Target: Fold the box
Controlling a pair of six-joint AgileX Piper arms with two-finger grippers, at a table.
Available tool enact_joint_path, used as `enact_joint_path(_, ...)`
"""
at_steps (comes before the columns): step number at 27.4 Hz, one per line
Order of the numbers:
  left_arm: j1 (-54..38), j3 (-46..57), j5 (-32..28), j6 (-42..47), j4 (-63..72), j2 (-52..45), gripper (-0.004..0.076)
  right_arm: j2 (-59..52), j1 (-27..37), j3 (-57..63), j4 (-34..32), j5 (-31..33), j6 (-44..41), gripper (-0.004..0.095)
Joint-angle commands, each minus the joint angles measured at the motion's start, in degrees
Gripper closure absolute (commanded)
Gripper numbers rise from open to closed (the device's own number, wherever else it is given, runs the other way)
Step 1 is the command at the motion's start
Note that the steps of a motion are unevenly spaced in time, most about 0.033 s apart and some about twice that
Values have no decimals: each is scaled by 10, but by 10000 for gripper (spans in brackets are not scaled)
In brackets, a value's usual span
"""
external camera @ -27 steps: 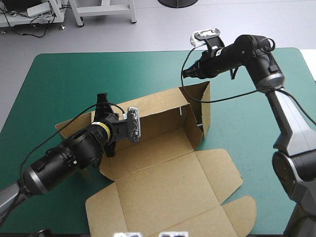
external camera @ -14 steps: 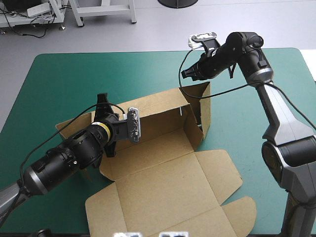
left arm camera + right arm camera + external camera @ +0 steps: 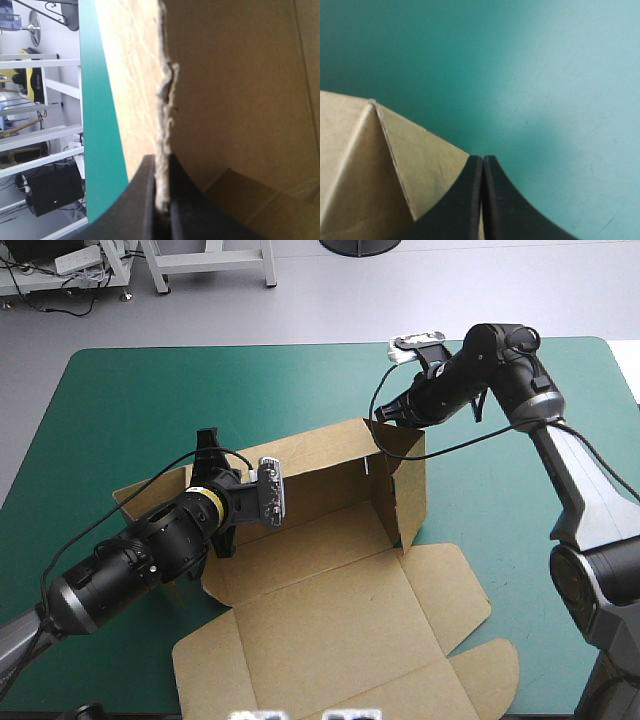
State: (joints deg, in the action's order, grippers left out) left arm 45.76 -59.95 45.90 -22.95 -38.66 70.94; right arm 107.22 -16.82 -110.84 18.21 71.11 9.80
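Right gripper (image 3: 379,418) angles down, seemingly touching the box (image 3: 330,610) corner.

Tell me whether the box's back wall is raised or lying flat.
Raised: on the box, the back wall and right end wall stand upright; the lid panel lies flat.

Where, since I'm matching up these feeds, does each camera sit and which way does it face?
High view: above and behind the robot, looking forward and down at the table and box; both arms show.
Left wrist view: on the left wrist, looking along the left gripper, shut on the box's edge.
Right wrist view: on the right wrist, looking down past the shut right gripper at the table.
Shared: all views show the box.
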Motion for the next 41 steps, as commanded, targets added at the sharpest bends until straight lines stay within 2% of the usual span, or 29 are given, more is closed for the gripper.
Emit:
enact_joint_path(1, 2, -9, 10, 9, 6, -9, 729, -53, 1, 17, 17, 5, 9, 922)
enact_joint_path(5, 2, -9, 10, 22, 6, -9, 729, -68, 1, 45, 43, 1, 27, 922)
enact_joint_path(8, 2, -9, 10, 23, 6, -8, 729, -87, 1, 81, 72, -28, 43, 922)
enact_joint_path(19, 2, -9, 7, 24, 6, -8, 729, -206, 1, 316, 157, -245, 150, 922)
enact_joint_path(27, 2, -9, 2, 26, 6, -8, 729, -276, 1, 428, 240, -334, 291, 922)
enact_joint_path(31, 2, -9, 1, 29, 6, -8, 729, -292, 1, 458, 256, -339, 346, 922)
enact_joint_path(38, 2, -9, 1, 37, 6, -8, 729, -293, 1, 463, 240, -330, 378, 921)
enact_joint_path(41, 2, -9, 1, 37, 6, -8, 729, -293, 1, 463, 236, -314, 402, 884)
